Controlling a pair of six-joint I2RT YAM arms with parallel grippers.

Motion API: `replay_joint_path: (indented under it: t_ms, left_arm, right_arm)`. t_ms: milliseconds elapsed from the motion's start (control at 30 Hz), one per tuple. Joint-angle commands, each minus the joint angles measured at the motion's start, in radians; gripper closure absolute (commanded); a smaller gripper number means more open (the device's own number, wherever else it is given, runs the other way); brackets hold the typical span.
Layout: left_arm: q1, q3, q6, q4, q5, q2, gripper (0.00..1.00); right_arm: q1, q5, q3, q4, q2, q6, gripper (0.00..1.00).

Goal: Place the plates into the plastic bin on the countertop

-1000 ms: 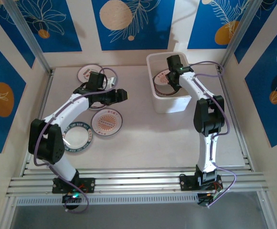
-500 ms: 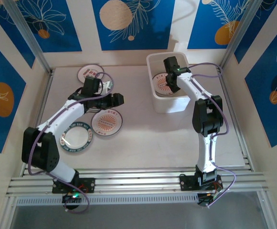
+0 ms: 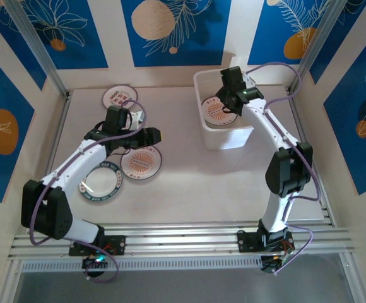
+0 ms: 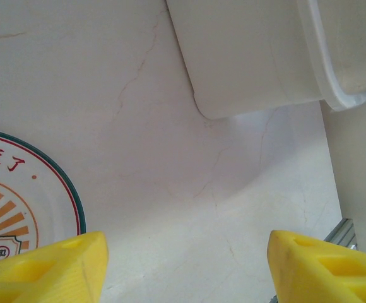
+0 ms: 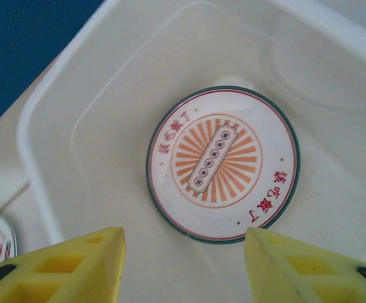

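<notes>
The surface (image 3: 202,183) carries the bin (image 3: 228,140) at upper right. The right jaws hang open and empty over the bin plate (image 5: 224,165), which lies flat inside. The left jaws, open and empty, hover at centre left over the orange plate's (image 3: 142,163) edge. A green plate (image 3: 101,181) touches it, and a far plate (image 3: 118,96) lies at upper left.

The plastic bin (image 3: 227,137) sits at one o'clock on the countertop (image 3: 189,183), a plate (image 3: 219,110) lying inside it. A second plate (image 3: 117,96) lies at eleven o'clock. A third plate (image 3: 140,163) and a fourth plate (image 3: 100,181) lie touching near nine o'clock.
</notes>
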Motion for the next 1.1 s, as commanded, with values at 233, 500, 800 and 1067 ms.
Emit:
replay_joint_path:
  t_ms: [233, 500, 800, 1067]
  left_arm:
    - [0.012, -0.036, 0.039, -0.008, -0.014, -0.068, 0.32]
    - [0.014, -0.066, 0.041, -0.028, -0.044, -0.121, 0.32]
    - [0.013, -0.104, 0.035, -0.040, -0.085, -0.187, 0.32]
    - [0.014, -0.146, 0.015, -0.027, -0.100, -0.242, 0.32]
  right_arm:
    - [0.001, -0.281, 0.142, -0.211, 0.133, -0.339, 0.48]
    - [0.051, -0.267, 0.135, -0.250, 0.140, -0.432, 0.48]
    - [0.083, -0.357, 0.029, -0.238, 0.091, -0.473, 0.49]
    - [0.112, -0.431, -0.134, -0.156, -0.025, -0.471, 0.50]
